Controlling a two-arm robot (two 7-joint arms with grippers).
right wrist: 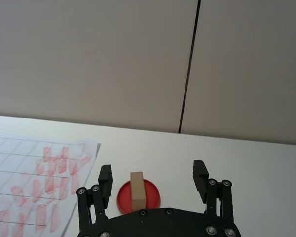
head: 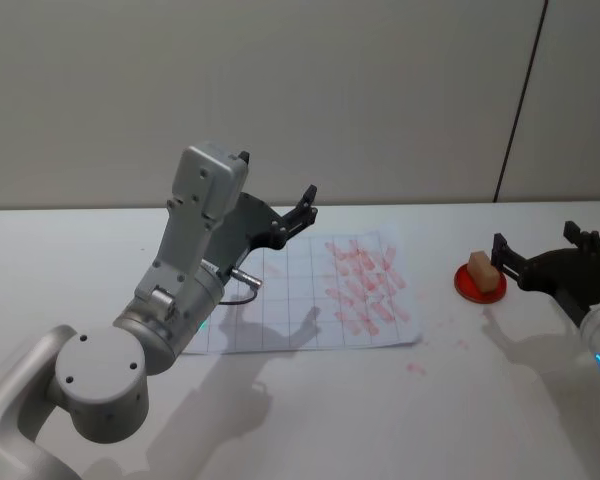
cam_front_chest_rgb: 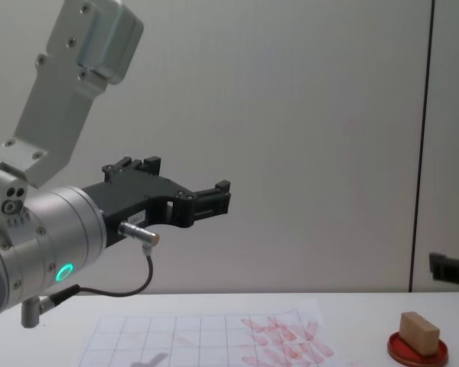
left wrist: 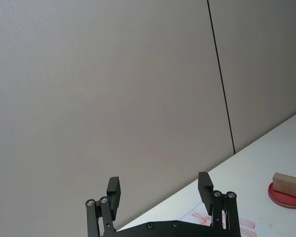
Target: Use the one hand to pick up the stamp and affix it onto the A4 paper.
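Head view: right gripper [head: 536, 242] spread near stamp [head: 483, 272] on ink pad [head: 464, 286], nothing grasped, paper [head: 280, 330] press pending; left gripper [left wrist: 159, 192] spread, parked above paper.

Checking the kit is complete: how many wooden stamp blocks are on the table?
1. The stamp lies on the red ink pad, right of the A4 paper, just ahead of the open right end effector. The left end effector hangs open above the paper.

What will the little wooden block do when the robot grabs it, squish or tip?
Probably no squish: the stamp looks like solid wood. It seems small, so likely light. It sits low on the red ink pad, so it may slide rather than tip.
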